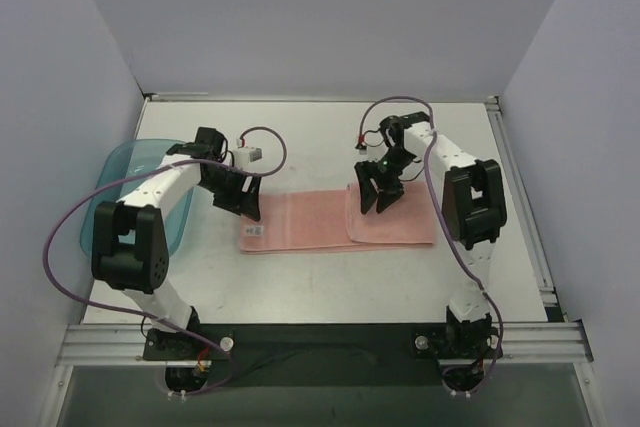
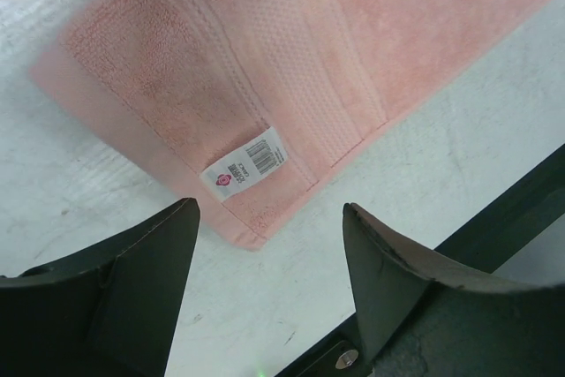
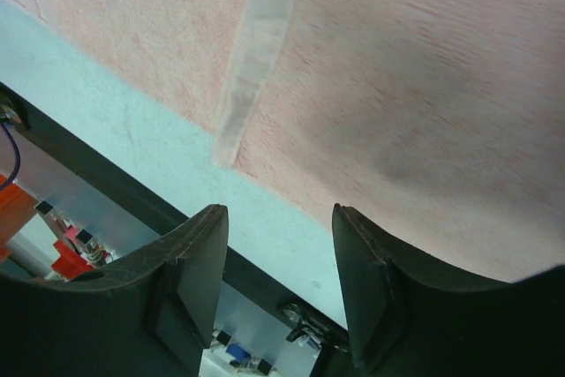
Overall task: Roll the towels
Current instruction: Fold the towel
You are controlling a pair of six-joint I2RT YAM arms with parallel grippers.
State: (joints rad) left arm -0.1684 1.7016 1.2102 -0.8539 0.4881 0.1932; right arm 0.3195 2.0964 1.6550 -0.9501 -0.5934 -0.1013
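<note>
Near rail (image 1: 330,339): is carrying both arm bases along the near edge of the table (image 1: 320,137).
Left gripper (image 1: 243,199): is hovering over the left short end of the towel (image 1: 320,222), jaws spread wide and holding nothing; in its wrist view the fingers (image 2: 141,289) are framing the near-left corner.
Right gripper (image 1: 379,192): is hanging over the right-middle of the cloth, jaws likewise parted and empty; whether the tips are touching the pile is not showing.
Towel position: is lying flat mid-table, long side running left to right, unrolled, with its white care label (image 2: 247,165) facing up near the left end.
Fold line: is crossing the towel under the right gripper; the right part seems to be sitting as a second layer, though that is unclear.
Tray (image 1: 118,162): is sitting at the far left, apart from the towel.
Step in hand: is looking like lining up on the cloth before any rolling begins.
Next move: is probably calling for lowering onto one short end, pinching its edge and turning it over evenly so the roll is not skewing.
</note>
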